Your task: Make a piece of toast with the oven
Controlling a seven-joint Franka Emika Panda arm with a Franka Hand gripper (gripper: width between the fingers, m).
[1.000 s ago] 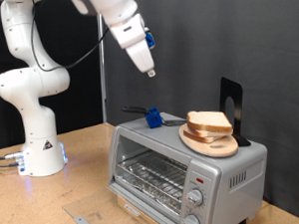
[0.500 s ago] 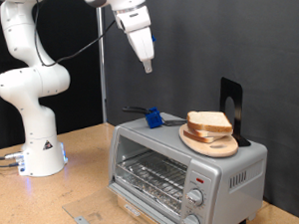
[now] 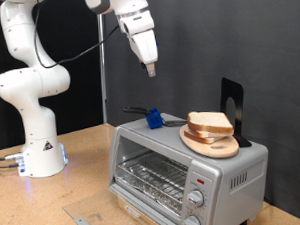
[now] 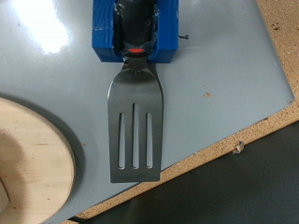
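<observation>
The silver-grey oven (image 3: 182,166) stands at the exterior view's bottom right with its glass door folded down open and the wire rack showing inside. On its top, a round wooden plate (image 3: 209,142) carries stacked bread slices, with the pale piece of toast (image 3: 210,121) uppermost. My gripper (image 3: 149,69) hangs high above the oven's left end, pointing down, with nothing seen between its fingers. The wrist view looks down on a metal slotted spatula (image 4: 135,121) lying on the oven top (image 4: 220,84), its handle in a blue holder (image 4: 135,33). The plate's edge (image 4: 33,163) lies beside the spatula.
The blue holder (image 3: 152,117) sits on the oven's back left corner. A black upright stand (image 3: 233,104) rises behind the plate. The arm's white base (image 3: 36,147) stands on the wooden table at the exterior view's left. Two knobs (image 3: 197,199) are on the oven's front right.
The arm has swung so the gripper points more steeply down. Its tip rose a little, then dipped slightly, staying above the oven's left end. Oven, plate and bread have not moved.
</observation>
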